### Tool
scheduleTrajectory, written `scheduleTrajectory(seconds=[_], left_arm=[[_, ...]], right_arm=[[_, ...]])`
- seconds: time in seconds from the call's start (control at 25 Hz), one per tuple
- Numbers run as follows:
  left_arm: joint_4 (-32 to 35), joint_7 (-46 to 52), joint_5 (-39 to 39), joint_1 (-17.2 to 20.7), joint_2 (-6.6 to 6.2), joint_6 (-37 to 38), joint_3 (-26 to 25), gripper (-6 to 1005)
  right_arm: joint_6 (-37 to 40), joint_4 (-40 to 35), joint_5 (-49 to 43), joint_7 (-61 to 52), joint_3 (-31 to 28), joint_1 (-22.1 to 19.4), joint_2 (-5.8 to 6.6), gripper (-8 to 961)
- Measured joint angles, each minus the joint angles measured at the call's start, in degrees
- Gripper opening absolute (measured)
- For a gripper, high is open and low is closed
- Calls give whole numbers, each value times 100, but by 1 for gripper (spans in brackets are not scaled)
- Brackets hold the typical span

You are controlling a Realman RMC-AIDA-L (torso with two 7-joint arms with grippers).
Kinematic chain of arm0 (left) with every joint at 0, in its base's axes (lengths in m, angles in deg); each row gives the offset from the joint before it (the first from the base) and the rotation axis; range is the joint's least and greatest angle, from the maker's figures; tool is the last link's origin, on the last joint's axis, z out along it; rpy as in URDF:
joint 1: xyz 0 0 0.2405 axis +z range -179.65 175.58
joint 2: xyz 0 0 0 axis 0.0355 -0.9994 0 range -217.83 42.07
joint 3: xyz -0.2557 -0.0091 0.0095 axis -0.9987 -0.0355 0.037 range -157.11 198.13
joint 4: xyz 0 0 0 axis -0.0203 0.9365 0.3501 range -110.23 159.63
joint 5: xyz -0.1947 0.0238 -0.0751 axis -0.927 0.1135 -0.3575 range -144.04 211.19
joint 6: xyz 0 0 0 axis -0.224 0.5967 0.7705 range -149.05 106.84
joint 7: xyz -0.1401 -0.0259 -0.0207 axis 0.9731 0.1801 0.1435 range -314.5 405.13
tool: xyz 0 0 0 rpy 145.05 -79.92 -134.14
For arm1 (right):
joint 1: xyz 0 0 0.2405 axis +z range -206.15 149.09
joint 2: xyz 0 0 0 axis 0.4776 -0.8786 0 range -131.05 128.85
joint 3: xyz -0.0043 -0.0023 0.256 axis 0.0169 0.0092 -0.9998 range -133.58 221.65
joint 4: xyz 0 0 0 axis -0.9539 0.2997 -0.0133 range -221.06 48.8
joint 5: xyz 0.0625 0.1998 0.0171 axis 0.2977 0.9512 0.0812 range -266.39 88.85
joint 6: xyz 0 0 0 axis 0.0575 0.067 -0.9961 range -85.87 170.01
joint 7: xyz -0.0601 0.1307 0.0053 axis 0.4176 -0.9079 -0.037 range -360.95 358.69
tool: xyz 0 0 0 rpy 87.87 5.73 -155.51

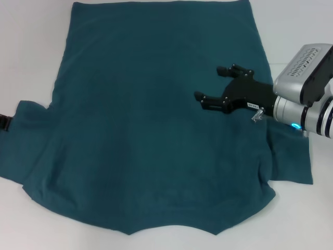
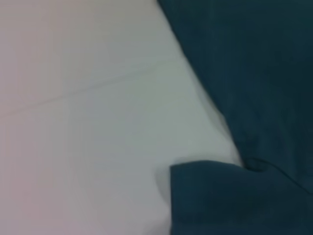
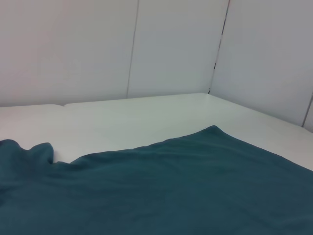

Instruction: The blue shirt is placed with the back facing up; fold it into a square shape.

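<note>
The large dark teal-blue cotton T-shirt (image 1: 151,120) lies flat, unfolded — the right gripper (image 1: 216,83) hovers above it, jaws apart, empty; next likely calls for gripping an edge.

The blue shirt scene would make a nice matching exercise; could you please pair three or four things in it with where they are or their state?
Things:
1. blue shirt
2. right gripper
3. left sleeve
4. table

States:
a. open, held over the shirt's right half
b. white, bare around the cloth
c. spread flat, plain side up
d. sticks out at the shirt's left edge

Pairs: 1-c, 2-a, 3-d, 4-b
</note>
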Motion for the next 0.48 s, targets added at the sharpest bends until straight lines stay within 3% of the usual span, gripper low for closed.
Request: scheduleTrajectory(seconds=[0.24,0.48], left_arm=[[477,-9,16,292,107,115,-23,42],[541,-2,21,363,46,359,-43,55]], right_arm=[[42,-29,57,32,12,-47,2,941],[30,-63,64,35,-24,-34,12,941]])
